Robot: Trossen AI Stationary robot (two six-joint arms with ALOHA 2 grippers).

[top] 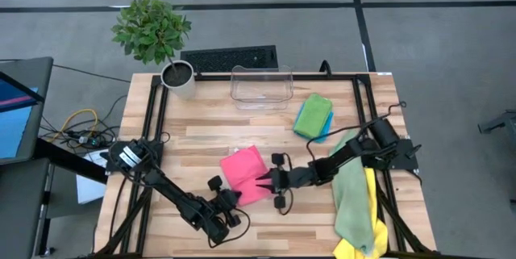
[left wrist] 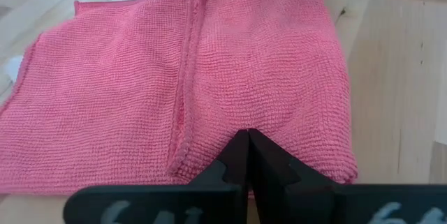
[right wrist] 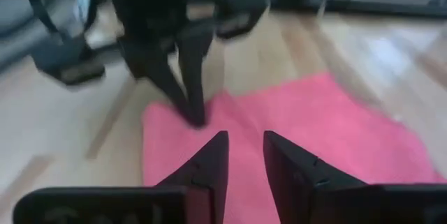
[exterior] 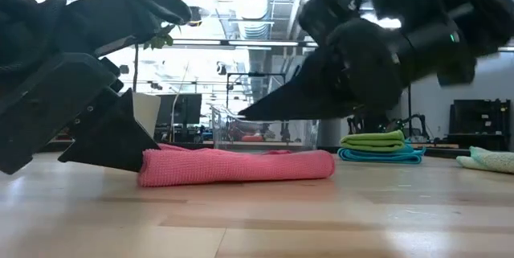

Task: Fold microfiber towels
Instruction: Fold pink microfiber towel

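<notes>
A pink towel (top: 244, 174) lies folded flat on the wooden table (top: 193, 138); the low view shows it as a low pad (exterior: 241, 164). My left gripper (top: 235, 198) is shut at its near edge. My right gripper (top: 264, 183) hovers open just over the towel's right side (right wrist: 335, 133), with nothing between its fingers. A bright green towel (top: 313, 114) lies folded on a blue one (top: 324, 127) at the far right. A pale sage towel (top: 351, 198) and a yellow one (top: 364, 247) lie heaped at the near right, partly under the right arm. My left gripper rests its shut fingertips (left wrist: 248, 144) on the top of the pink towel just inside its near edge (left wrist: 209, 175), beside a hem line. The fingers slant down from the table's near left. The towel lies flat on the table.
A clear plastic bin (top: 260, 85) stands at the far middle, with a potted plant (top: 177, 77) to its left and a keyboard (top: 230, 57) beyond the table. Bare wood lies to the left of the pink towel.
</notes>
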